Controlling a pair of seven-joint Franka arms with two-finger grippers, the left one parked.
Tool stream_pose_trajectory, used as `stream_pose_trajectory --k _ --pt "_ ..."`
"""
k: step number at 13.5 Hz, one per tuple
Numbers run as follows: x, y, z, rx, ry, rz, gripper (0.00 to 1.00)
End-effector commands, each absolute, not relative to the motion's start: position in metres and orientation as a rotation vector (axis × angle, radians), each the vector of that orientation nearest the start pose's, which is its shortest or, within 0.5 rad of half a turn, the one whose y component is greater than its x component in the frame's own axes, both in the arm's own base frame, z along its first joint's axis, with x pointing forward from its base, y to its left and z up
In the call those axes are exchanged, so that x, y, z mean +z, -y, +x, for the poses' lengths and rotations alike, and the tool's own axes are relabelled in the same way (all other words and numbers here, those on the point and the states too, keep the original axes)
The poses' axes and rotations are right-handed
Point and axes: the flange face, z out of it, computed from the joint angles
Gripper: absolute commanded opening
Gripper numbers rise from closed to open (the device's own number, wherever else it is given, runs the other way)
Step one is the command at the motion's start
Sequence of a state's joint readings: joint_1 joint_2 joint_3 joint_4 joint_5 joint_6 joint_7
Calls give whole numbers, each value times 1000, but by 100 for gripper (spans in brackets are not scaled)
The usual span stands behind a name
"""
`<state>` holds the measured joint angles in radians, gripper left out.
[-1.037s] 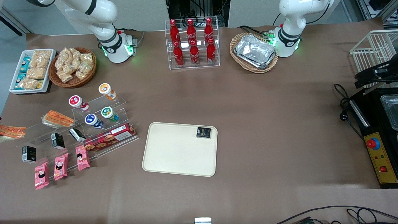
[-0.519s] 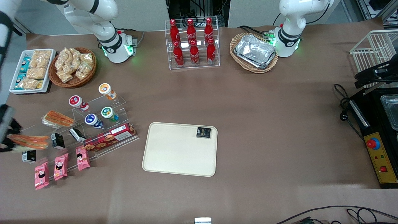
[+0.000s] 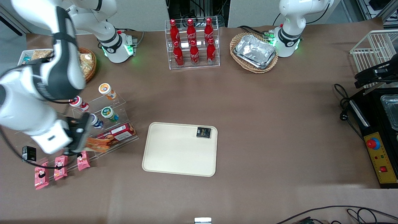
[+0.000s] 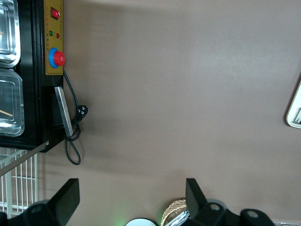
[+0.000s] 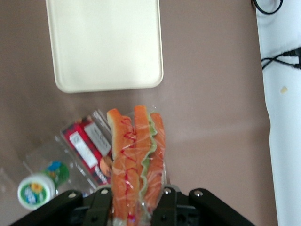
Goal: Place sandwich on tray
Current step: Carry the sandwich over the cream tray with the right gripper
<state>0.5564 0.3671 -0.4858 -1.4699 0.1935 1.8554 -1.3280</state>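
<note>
My right gripper (image 3: 84, 143) is shut on the clear-wrapped sandwich (image 3: 98, 144), a wedge with orange and green filling. It holds it in the air over the low step of a clear display stand (image 3: 118, 102), beside the cream-beige tray (image 3: 174, 152) on the working arm's side. In the right wrist view the sandwich (image 5: 136, 155) sticks out from between the two black fingers (image 5: 101, 207) of the gripper (image 5: 134, 200), and the tray (image 5: 103, 42) lies ahead of it. A small black packet (image 3: 203, 132) lies in one corner of the tray.
The stand holds round cups (image 3: 109, 113), a red biscuit box (image 3: 116, 134) and black packets (image 3: 29, 153). Pink packets (image 3: 59, 165) lie nearer the front camera. A cola bottle rack (image 3: 192, 43), a basket of foil trays (image 3: 254, 51) and a snack basket (image 3: 87, 62) stand farther back.
The right arm has swung in from the working arm's end of the table toward the tray, carrying the sandwich over the display stand. The arm now hides the other wedge on the stand.
</note>
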Motion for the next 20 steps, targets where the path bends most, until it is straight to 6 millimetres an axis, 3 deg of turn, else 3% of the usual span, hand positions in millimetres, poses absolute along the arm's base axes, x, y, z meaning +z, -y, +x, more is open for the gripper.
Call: stream_pose_trajectory --k 1,5,8,14,20 --pt "463 -174 669 -115 1995 -2534 20" --pt "405 -256 666 -150 1971 -2599 21" --pt "366 -295 661 -166 1967 -2612 21" --pt "301 -346 652 -247 1977 -2587 21" --pt "247 -372 645 -345 1926 -2574 22"
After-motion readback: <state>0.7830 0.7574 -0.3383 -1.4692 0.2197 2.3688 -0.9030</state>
